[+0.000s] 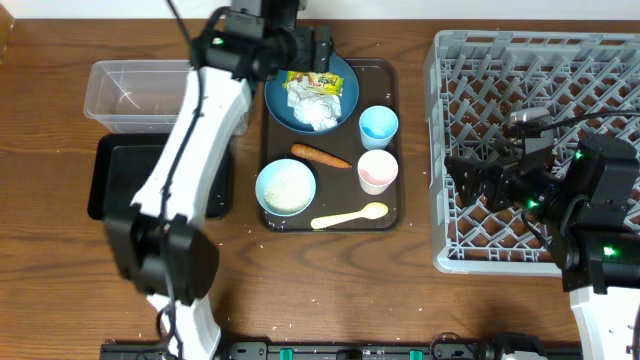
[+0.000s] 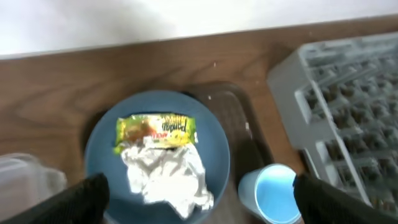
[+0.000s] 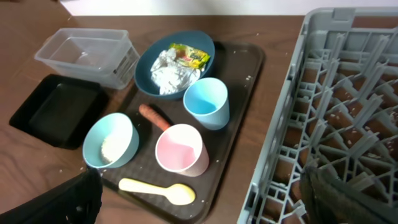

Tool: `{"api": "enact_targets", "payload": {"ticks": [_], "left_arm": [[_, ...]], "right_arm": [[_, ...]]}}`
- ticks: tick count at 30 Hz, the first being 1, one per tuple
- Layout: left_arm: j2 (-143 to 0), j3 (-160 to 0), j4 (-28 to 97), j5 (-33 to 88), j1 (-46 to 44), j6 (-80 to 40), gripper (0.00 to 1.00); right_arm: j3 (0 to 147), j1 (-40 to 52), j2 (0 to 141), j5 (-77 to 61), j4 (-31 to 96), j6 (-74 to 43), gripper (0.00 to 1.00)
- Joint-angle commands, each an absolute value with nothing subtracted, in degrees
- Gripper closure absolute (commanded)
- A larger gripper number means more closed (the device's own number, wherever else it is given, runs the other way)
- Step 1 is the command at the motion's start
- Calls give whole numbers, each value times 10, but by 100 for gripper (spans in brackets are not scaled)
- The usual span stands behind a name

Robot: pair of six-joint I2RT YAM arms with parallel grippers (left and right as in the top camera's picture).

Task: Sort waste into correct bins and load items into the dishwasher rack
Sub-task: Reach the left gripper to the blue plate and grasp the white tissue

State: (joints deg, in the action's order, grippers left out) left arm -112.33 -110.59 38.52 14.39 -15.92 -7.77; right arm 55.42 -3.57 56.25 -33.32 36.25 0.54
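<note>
My left gripper [image 2: 200,186] hangs wide above the snack wrapper [image 2: 156,130]; I read "pandan" there. My right gripper [image 3: 200,177] is spread wide too.

Light is even and fairly bright in all three views, leaving only soft shadows on the wooden table [image 1: 60,250]. The left wrist view is blurred throughout and washed out white at 12 o'clock. The right wrist view is sharper, though its dark fingers [image 3: 68,202] at 5 and 7 o'clock are out of focus.
</note>
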Motion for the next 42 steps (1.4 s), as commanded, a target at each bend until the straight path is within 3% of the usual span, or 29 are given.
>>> {"api": "enact_targets", "payload": {"ticks": [1, 8, 17, 36, 39, 42], "left_arm": [[-1162, -1115, 375, 92, -164, -199, 5], [-1246, -1115, 363, -43, -198, -269, 5], [-1312, -1115, 337, -128, -227, -293, 1], [-1395, -1114, 316, -131, -225, -346, 0], [-1405, -1114, 307, -125, -226, -346, 18], [-1416, -1114, 305, -125, -226, -347, 53]], "right_arm": [[568, -37, 562, -349, 368, 9, 1], [568, -37, 562, -349, 380, 9, 1], [568, -37, 562, -347, 396, 9, 1], [568, -37, 562, -345, 399, 9, 1], [568, -37, 562, -345, 399, 9, 1], [568, -37, 562, -345, 399, 9, 1]]}}
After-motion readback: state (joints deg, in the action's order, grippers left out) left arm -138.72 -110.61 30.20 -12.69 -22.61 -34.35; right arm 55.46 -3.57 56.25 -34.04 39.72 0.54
